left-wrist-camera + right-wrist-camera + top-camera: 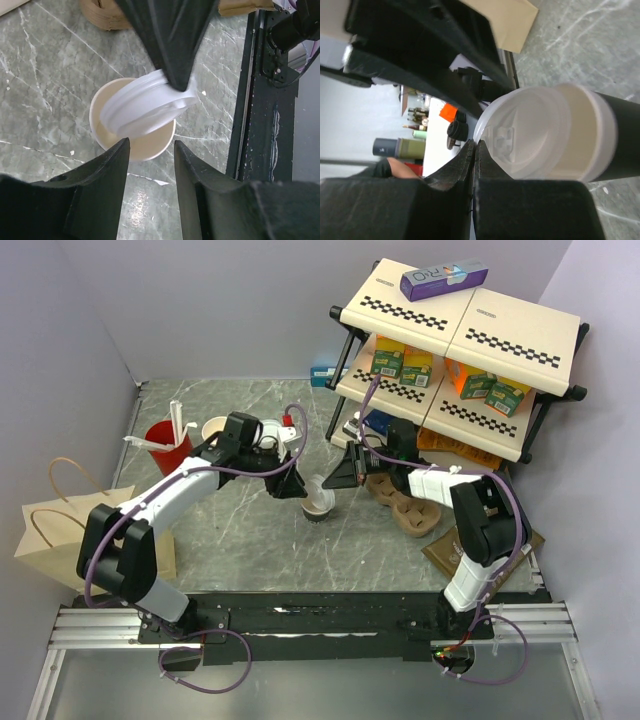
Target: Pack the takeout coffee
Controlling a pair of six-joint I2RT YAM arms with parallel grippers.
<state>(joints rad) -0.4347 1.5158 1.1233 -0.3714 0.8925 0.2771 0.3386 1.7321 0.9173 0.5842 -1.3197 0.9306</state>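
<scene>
Left gripper [151, 145], jaws part-open and gripping nothing, just beside the takeout coffee [318, 504] standing mid-table [250, 540]; its white lid [145, 107] lies tilted across the rim, pinched by the shut right gripper [474, 146]: lidding step, next probably requiring a level downward press.

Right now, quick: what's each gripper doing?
Left gripper: open above the cup, holding nothing.
Right gripper: shut, pinching the tilted lid's rim.
</scene>
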